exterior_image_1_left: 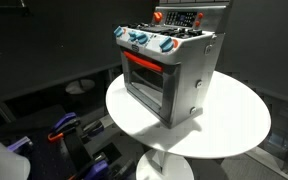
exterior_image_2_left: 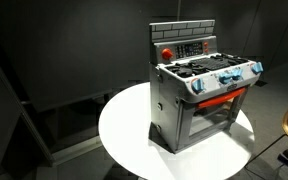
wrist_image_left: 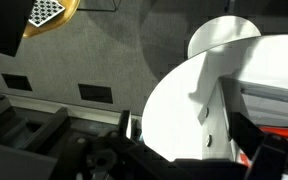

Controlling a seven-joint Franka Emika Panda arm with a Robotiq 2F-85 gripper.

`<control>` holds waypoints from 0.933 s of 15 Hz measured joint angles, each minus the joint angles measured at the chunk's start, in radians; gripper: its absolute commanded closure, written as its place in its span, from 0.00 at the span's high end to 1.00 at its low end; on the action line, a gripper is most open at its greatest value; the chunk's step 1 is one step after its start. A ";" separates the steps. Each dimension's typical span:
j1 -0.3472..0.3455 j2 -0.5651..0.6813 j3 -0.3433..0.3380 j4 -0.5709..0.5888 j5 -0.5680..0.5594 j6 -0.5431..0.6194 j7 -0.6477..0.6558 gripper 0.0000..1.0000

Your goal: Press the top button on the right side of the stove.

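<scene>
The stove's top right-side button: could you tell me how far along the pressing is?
Done: nothing visible. The stove stands alone on the white table, no arm touching it in both exterior views. In hand: the gripper, jaws apart, views the table from beyond its edge. Left: approach and press.

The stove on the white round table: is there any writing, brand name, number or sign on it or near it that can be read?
No text can be read in any view.
Stove, rear control panel: small light marks, too small and blurred to read.
Blue knobs: no markings can be made out.
Checkered board: a black-and-white pattern only, no letters.
</scene>
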 measured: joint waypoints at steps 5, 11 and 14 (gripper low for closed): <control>0.048 0.034 0.033 0.030 0.043 0.033 0.070 1.00; 0.085 0.144 0.105 0.103 0.084 0.129 0.186 1.00; 0.091 0.234 0.146 0.157 0.105 0.171 0.249 1.00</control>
